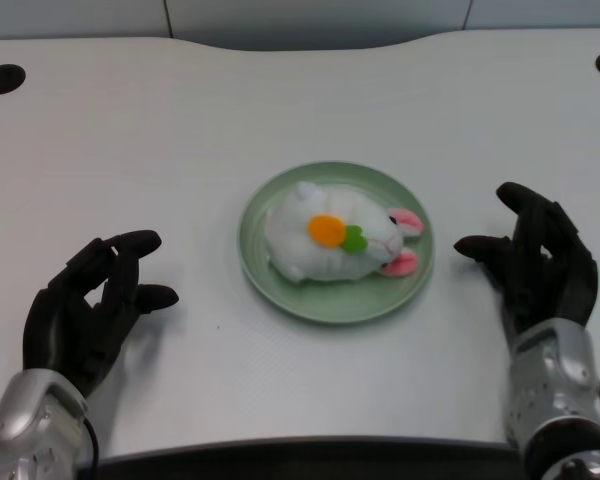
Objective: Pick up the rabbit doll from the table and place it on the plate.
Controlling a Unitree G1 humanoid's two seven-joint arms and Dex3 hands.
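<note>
Rabbit doll [332, 236] lies on its side inside the green plate [280, 292], apparently delivered; left hand [88, 305] hovers well apart above the white table [180, 130], fingers loosely curled around nothing; keeping it clear of the plate seems wisest.

No readable text, labels, brand names, numbers or signs appear anywhere in this view.
</note>
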